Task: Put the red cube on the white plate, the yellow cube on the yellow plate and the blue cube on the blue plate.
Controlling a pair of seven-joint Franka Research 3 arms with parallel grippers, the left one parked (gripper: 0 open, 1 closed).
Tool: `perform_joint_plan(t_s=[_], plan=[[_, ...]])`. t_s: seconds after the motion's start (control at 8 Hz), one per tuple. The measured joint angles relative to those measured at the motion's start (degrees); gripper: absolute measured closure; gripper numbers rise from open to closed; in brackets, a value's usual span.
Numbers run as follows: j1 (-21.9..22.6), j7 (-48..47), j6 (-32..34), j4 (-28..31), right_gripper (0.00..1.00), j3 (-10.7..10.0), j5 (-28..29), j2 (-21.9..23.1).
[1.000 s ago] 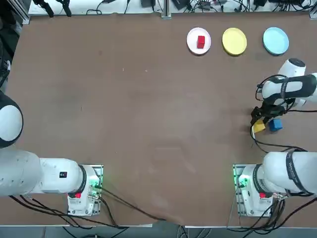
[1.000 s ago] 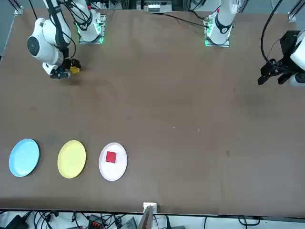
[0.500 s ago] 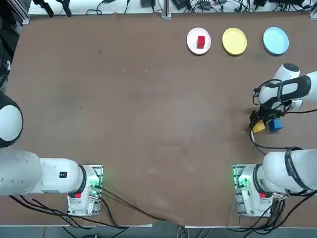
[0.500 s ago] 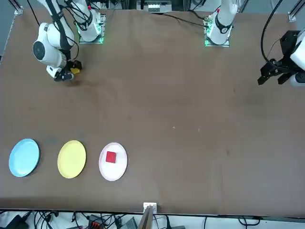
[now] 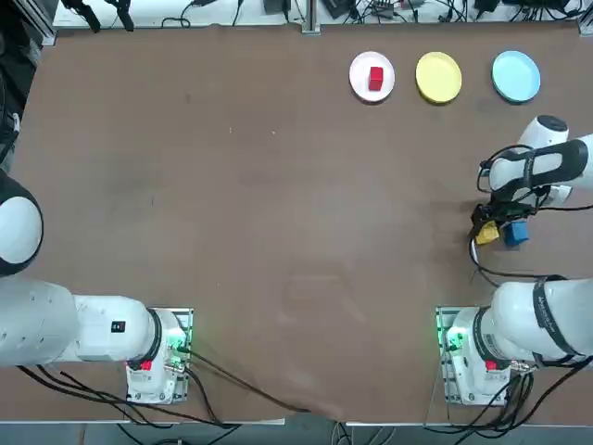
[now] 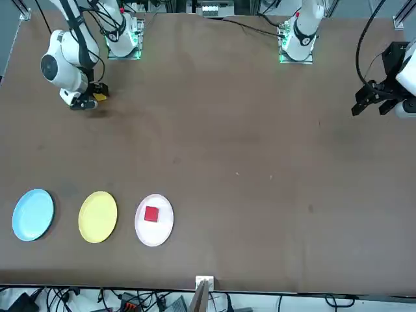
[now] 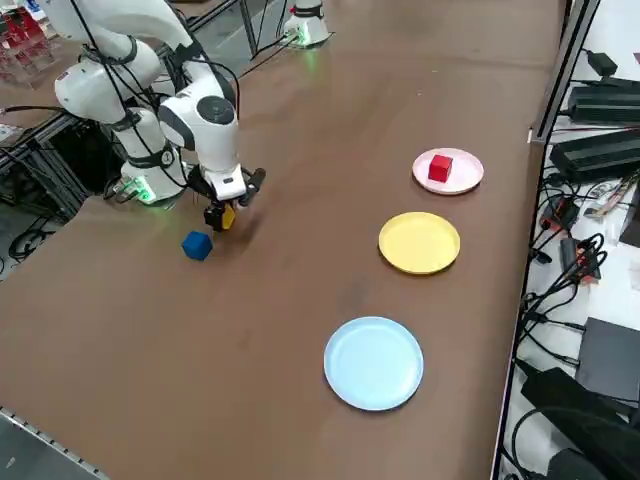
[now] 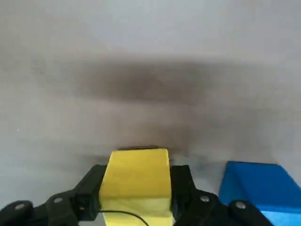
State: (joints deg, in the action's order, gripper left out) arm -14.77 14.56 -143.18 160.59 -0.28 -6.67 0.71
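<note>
My right gripper (image 5: 485,231) is shut on the yellow cube (image 5: 486,235), low at the table's right side; the wrist view shows the yellow cube (image 8: 138,175) squeezed between both black fingers (image 8: 89,190). The blue cube (image 5: 515,232) lies on the table right beside it, also seen as the blue cube (image 7: 197,245) in the side view. Along the far edge stand the white plate (image 5: 359,85) with the red cube (image 5: 375,78) on it, the bare yellow plate (image 5: 438,77) and the bare blue plate (image 5: 516,76).
Both arm bases (image 5: 473,357) sit at the near edge. Cables and power boxes (image 7: 600,100) run beyond the far edge behind the plates. The brown tabletop (image 5: 278,185) stretches wide to the left of the gripper.
The right gripper's fingers have closed from wide open onto the yellow cube. The arm shifted slightly above it. The blue cube and the plates stayed put.
</note>
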Motion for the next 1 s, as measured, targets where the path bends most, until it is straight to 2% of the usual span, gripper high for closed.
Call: perform_joint_plan(t_s=[0.38, 0.62, 0.75, 0.88, 1.0], plan=[[0.25, -3.5, 7.15, -6.62, 0.29, 0.32, 0.01, 4.32], [2.98, -9.43, 14.61, -17.0, 0.29, 0.76, 0.18, 3.61], [5.3, -13.57, 20.36, -24.9, 0.29, 1.01, 0.29, 1.02], [7.23, -16.8, 25.1, -33.78, 0.29, 1.23, 0.4, -3.39], [8.4, -18.31, 27.16, -42.21, 0.29, 1.3, 0.44, -8.93]])
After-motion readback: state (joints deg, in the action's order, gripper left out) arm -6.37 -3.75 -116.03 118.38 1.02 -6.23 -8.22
